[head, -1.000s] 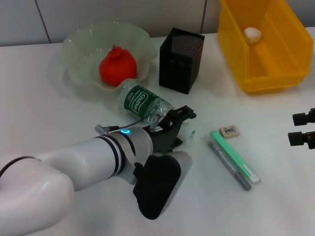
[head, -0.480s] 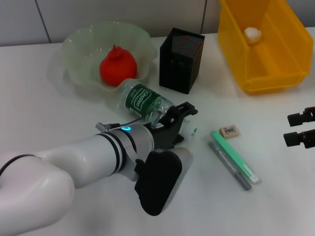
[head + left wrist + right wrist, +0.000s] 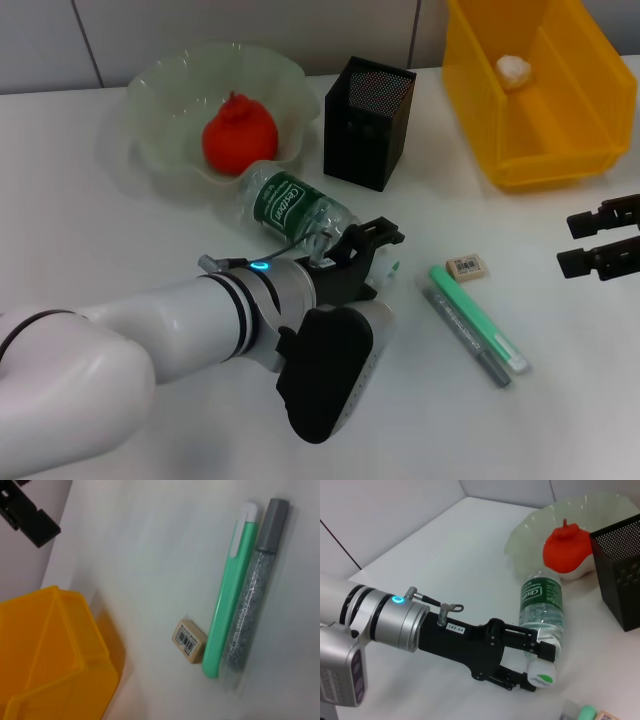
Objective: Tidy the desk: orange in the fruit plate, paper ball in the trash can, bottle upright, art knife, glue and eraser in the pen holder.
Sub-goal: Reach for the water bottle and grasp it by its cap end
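The bottle lies on its side in front of the fruit plate, which holds the orange. My left gripper is open around the bottle's neck, just behind the white-and-green cap. The eraser, the green art knife and the grey glue pen lie right of it on the table. The paper ball sits inside the yellow trash can. The black mesh pen holder stands behind the bottle. My right gripper hovers open at the right edge.
In the left wrist view the eraser lies beside the art knife and the glue pen, near a corner of the trash can. White table surface stretches along the front.
The right gripper has moved left and a little farther back. The left gripper has shifted slightly right at the bottle's neck, nudging the bottle.
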